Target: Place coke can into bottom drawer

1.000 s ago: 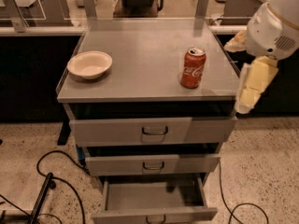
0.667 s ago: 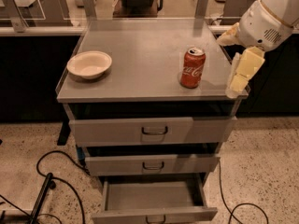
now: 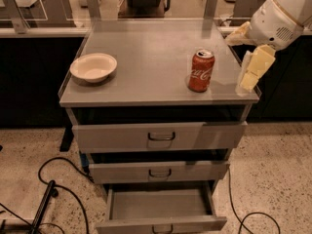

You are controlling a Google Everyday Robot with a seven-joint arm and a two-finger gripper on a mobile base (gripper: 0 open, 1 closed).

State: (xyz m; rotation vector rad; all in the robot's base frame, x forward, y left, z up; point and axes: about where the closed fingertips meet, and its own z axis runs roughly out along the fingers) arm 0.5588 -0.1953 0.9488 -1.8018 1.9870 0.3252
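Note:
The coke can (image 3: 201,70) stands upright on the right part of the grey cabinet top (image 3: 146,57). It is red-orange with white script and a silver top. My gripper (image 3: 241,62), with cream fingers (image 3: 254,68), hangs from the white arm at the cabinet's right edge. It is a little right of the can, not touching it, open and empty. The bottom drawer (image 3: 161,208) is pulled out at the foot of the cabinet, and its shallow tray holds nothing.
A cream bowl (image 3: 93,67) sits on the left of the cabinet top. The top drawer (image 3: 158,136) and middle drawer (image 3: 158,171) are shut. Black cables (image 3: 58,179) lie on the speckled floor on the left, with another at the lower right. A glass barrier stands behind.
My gripper has moved to the left, from beside the cabinet's right edge to over its right rim, nearer the can. The can, bowl and drawers have not moved.

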